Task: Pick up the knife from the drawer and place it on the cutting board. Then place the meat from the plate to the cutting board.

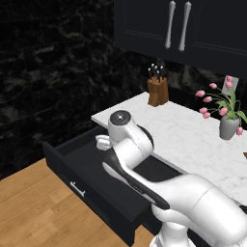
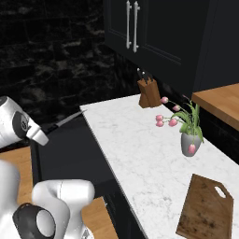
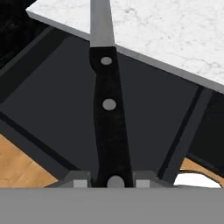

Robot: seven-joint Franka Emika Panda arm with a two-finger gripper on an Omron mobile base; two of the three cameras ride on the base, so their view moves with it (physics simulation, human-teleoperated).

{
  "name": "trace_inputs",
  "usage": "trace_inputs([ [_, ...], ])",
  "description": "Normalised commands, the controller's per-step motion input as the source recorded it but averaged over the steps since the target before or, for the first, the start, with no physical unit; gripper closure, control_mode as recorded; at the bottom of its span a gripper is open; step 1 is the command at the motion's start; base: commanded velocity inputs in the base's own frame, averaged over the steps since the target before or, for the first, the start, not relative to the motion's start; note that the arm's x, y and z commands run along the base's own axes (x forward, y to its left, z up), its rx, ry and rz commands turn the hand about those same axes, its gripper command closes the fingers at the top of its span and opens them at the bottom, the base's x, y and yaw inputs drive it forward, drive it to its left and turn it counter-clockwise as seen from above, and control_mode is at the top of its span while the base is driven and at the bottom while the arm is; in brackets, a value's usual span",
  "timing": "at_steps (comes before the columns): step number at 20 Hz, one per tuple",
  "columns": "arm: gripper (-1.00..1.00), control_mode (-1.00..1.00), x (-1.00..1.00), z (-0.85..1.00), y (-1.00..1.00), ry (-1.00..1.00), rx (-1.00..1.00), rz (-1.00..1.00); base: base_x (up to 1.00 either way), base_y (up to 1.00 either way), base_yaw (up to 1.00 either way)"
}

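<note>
The drawer [image 1: 91,185] stands pulled out at the left of the left base view, its black front with the small silver bar handle [image 1: 77,189] facing the wooden floor [image 1: 34,207], and the white arm [image 1: 144,178] bends down over its dark inside. Just past the drawer runs the white marble counter [image 1: 188,135], and on its far edge sits the brown knife block [image 1: 157,89] with its handles poking up, then, further right, the grey vase of pink tulips [image 1: 226,116]. Over in the right base view the arm's white wrist [image 2: 18,123] comes in from the left edge, and there is the knife [image 2: 63,122], its pointed silver blade sticking out to the right of the hand and hanging in the air above the open drawer, the tip close to the counter's corner. Moving right along the marble, the knife block stands by the wall, the tulips lean over near the middle, and the cutting board [image 2: 205,210] lies flat at the lower right, well apart from the knife. The hand view gives the close look: the gripper [image 3: 112,183] has its two tips pressed against the butt of the black riveted handle, one on each side, so it is clamped on the knife, and the handle runs straight up the picture over the drawer's floor until, at about the marble edge, the blade starts and runs on over the marble.
</note>
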Motion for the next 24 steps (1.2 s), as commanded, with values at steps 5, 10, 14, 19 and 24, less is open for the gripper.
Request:
trace_inputs([
  [5, 1.0, -1.0, -0.02, 1.0, -0.82, 0.17, -0.03, -0.03, 0.0, 0.0, 0.0],
  [10, 1.0, -1.0, -0.14, 0.46, -0.82, 0.1, -0.1, 0.0, 0.0, 0.0, 0.0],
  [14, 1.0, -1.0, -0.69, -0.11, -0.5, 0.05, -0.1, 0.0, 0.0, 0.0, 0.0],
  [19, 1.0, -1.0, -0.46, -0.2, -0.6, 0.09, -0.04, 0.0, 0.0, 0.0, 0.0],
  [24, 1.0, -1.0, -0.01, 0.0, -0.45, 0.05, 0.0, 0.04, 0.0, 0.0, 0.0],
])
